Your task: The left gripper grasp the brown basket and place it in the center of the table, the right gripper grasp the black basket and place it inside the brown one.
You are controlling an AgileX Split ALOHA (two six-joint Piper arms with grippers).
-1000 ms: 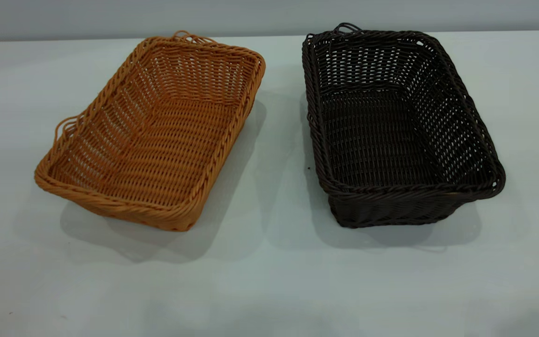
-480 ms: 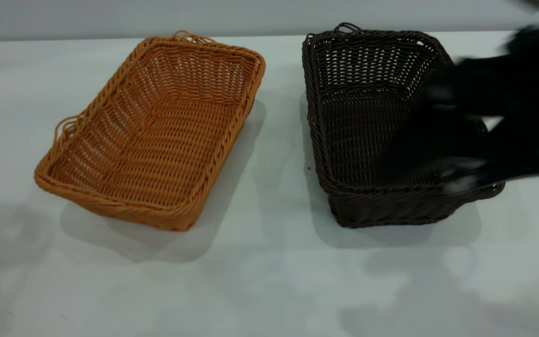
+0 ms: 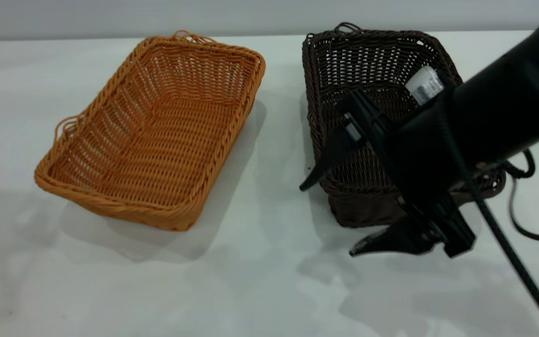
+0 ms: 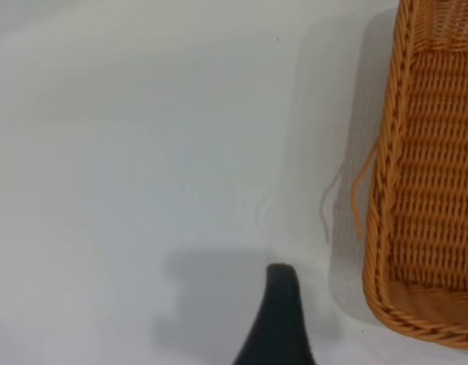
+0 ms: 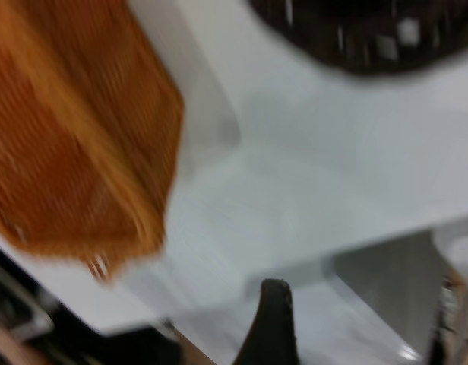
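The brown basket (image 3: 124,208) lies empty on the left of the table (image 3: 251,290). The black basket (image 3: 372,61) lies to its right. My right gripper (image 3: 329,220) hovers open by the black basket's near left corner. One finger (image 3: 325,164) crosses the left rim and the other (image 3: 382,243) is in front of the near wall; it holds nothing. My left gripper (image 4: 368,319) is out of the exterior view. In its wrist view one finger (image 4: 279,319) shows over bare table beside a corner of the brown basket (image 4: 431,190), with nothing between the jaws.
The right arm and its black cable (image 3: 517,262) cover the black basket's right side. The right wrist view shows blurred parts of the brown basket (image 5: 74,137), the black basket (image 5: 363,38) and a table edge (image 5: 219,304). A grey wall stands behind the table.
The right arm has come in from the right, over the black basket, to its near left corner. Neither basket has moved.
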